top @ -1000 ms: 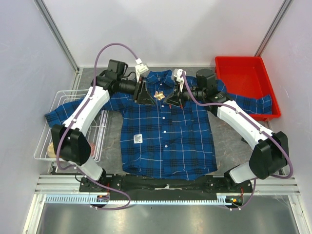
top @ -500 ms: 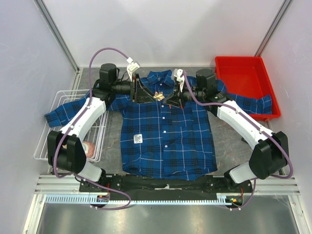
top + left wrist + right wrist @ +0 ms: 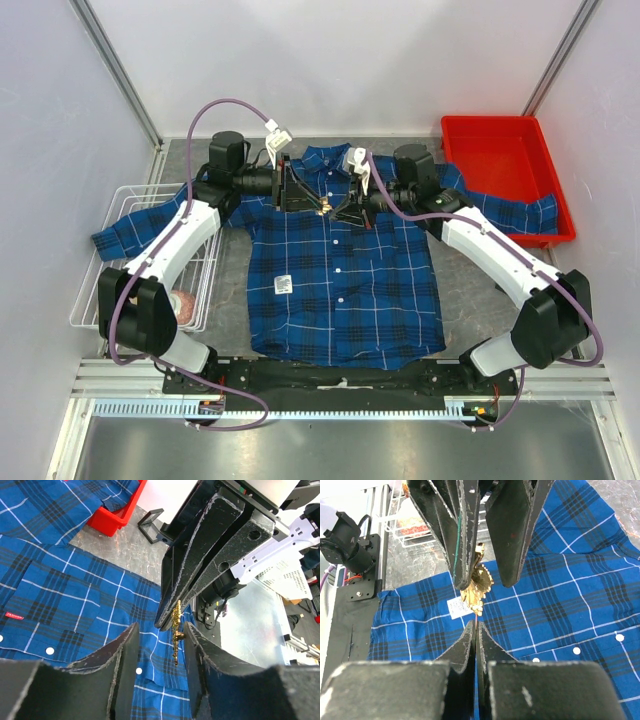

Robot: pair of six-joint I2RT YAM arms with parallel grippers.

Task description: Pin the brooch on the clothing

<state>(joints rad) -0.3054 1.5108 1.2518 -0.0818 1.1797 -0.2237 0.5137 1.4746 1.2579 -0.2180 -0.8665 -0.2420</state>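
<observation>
The blue plaid shirt (image 3: 340,280) lies flat on the table, collar at the far side. The tiny gold leaf brooch (image 3: 323,203) hangs in the air above its chest, between my two grippers. My right gripper (image 3: 337,208) is shut on the brooch's thin stem; in the right wrist view its fingertips (image 3: 475,625) pinch just below the gold leaf (image 3: 476,585). My left gripper (image 3: 315,199) is open. In the left wrist view (image 3: 159,629) its jaws stand on either side of the edge-on brooch (image 3: 176,630), whose back nub is close to or touching the right-hand finger (image 3: 200,655).
A red bin (image 3: 505,150) stands at the back right with a shirt sleeve draped over its edge. A white wire basket (image 3: 130,260) holding a round pinkish object sits at the left under the other sleeve. A white label (image 3: 283,285) is on the shirt front.
The left arm has moved only a little and its gripper still faces the brooch from the left. The right gripper has shifted slightly left and to the front. The brooch stays between them.
</observation>
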